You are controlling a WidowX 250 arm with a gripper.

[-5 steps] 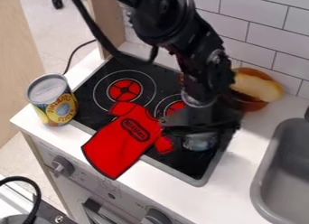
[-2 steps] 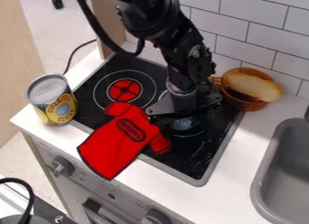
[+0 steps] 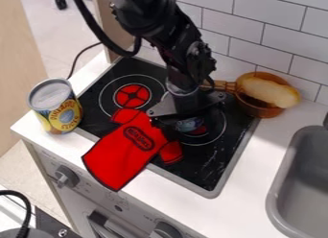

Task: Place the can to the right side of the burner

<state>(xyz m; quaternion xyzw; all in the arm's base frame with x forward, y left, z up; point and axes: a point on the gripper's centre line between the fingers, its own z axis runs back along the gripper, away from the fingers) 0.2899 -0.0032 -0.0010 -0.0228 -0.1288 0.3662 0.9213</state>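
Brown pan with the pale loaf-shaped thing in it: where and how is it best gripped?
Probably by the handle, from above, pinching its long sides. It is slim and juts out over the black cooktop, whereas the pan's bowl is wide, round and occupied, with the tiled wall close behind.

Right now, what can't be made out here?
All in the camera view:
- Object under the gripper: mostly hidden by the gripper; its shape, and whether it is held, can't be told.
- Burner below: partly covered by the gripper.
- Cooktop under the red cloth: covered.
- Inside of the brown pan: mostly hidden by food.
- Sink: cut off by the right edge.
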